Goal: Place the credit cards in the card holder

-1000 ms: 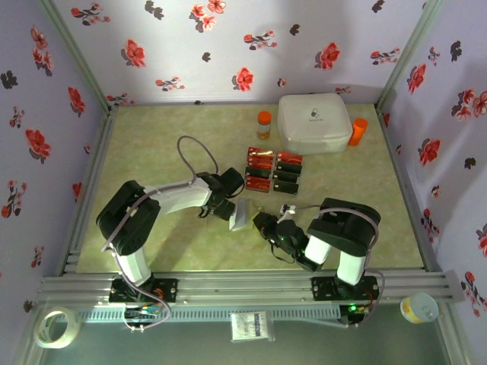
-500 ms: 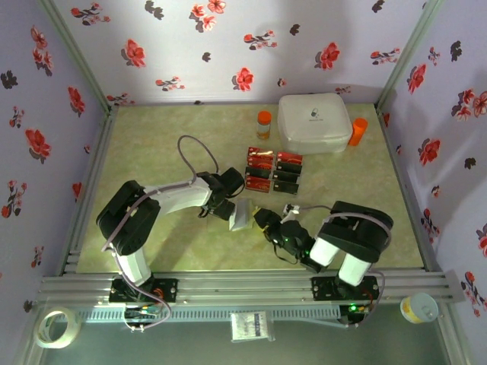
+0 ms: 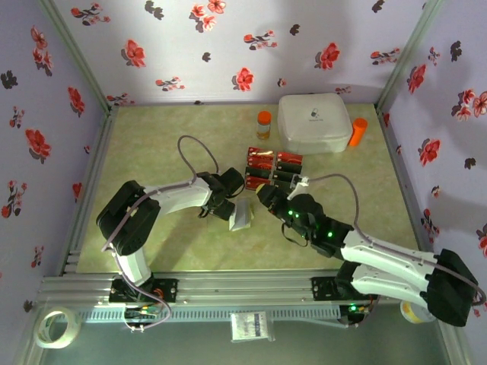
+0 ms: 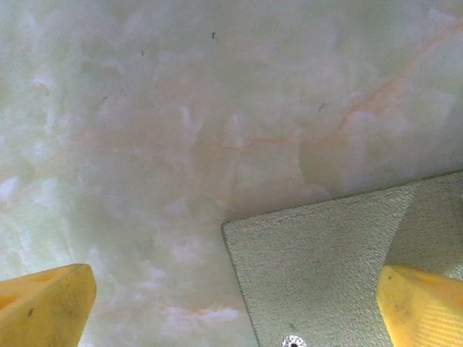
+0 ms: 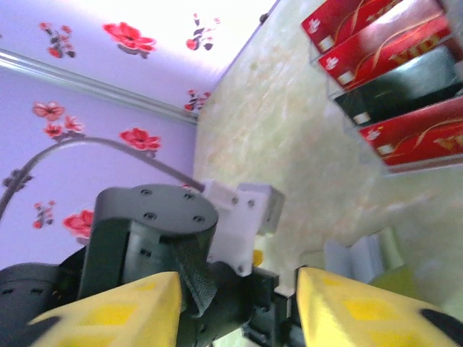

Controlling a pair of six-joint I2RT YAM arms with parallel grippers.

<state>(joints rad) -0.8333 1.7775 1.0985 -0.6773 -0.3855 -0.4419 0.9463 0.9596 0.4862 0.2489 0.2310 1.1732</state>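
Observation:
The credit cards (image 3: 272, 169), red and black, lie in two columns on the table's middle; the right wrist view has them at the upper right (image 5: 391, 36). The card holder (image 3: 242, 215) lies open just in front of them, olive-green outside (image 4: 340, 267), with pale sleeves (image 5: 362, 256). My left gripper (image 3: 228, 204) is open wide right over it. One yellow fingertip (image 4: 423, 311) rests over the holder and the other (image 4: 43, 303) over bare table. My right gripper (image 3: 265, 196) hovers between holder and cards. Its jaws stand open (image 5: 239, 311) with nothing between them.
A large white rounded box (image 3: 313, 122) stands at the back right, flanked by two orange-capped bottles (image 3: 263, 123) (image 3: 358, 131). The left arm's wrist (image 5: 159, 238) is close in front of my right gripper. Flowered walls enclose the table.
The right arm has unfolded from near its base and reached forward, carrying its gripper past the holder toward the cards, with the jaws wider apart than before. The left arm has stayed put.

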